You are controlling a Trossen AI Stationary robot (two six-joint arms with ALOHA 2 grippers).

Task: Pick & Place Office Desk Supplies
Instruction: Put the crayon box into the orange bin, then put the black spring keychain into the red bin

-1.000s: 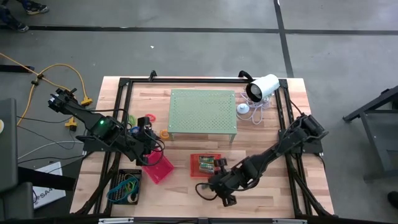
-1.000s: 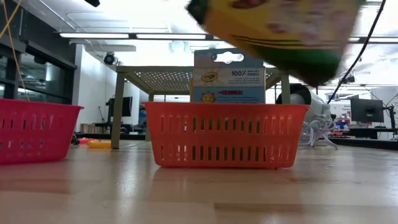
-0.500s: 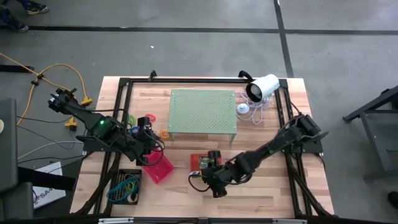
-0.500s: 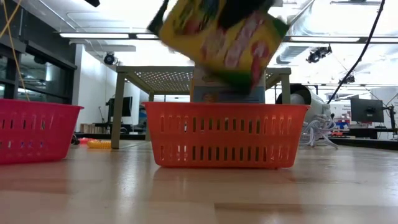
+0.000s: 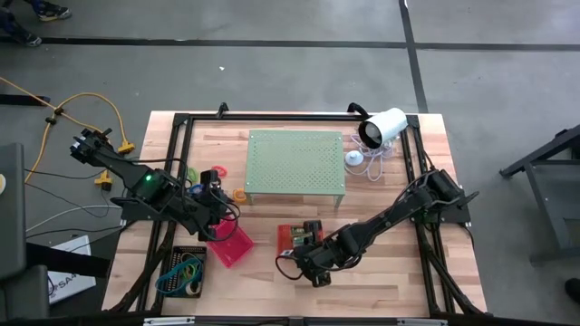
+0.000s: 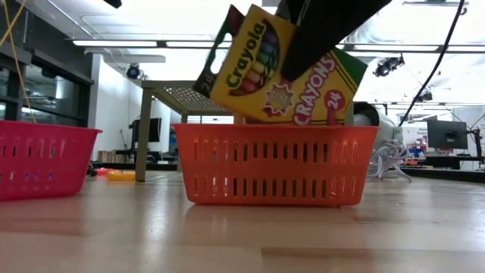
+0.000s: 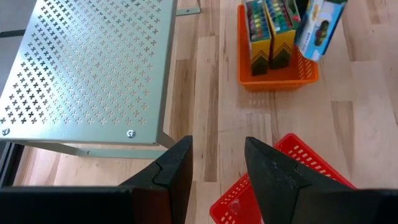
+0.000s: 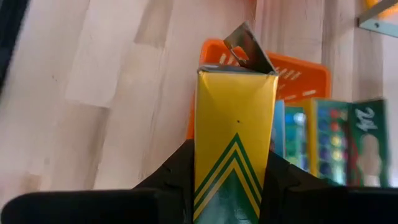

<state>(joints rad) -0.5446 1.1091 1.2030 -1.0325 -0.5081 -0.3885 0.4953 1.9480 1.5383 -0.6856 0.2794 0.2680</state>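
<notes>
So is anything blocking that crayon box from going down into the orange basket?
Partly. The right tool holds the crayon box tilted above the orange basket, which already holds other boxes.

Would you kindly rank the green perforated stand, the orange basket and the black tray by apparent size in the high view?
Largest to smallest in the high view:
1. Green perforated stand, clearly the biggest.
2. Orange basket and black tray: these look about alike, and the right arm covers part of the basket, so I would not rank them.

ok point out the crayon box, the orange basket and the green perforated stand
crayon box (image 6: pixel 284 72), low view, yellow front face
orange basket (image 6: pixel 276 163), low view, slotted front wall
green perforated stand (image 5: pixel 294 163), high view, top plate
</notes>
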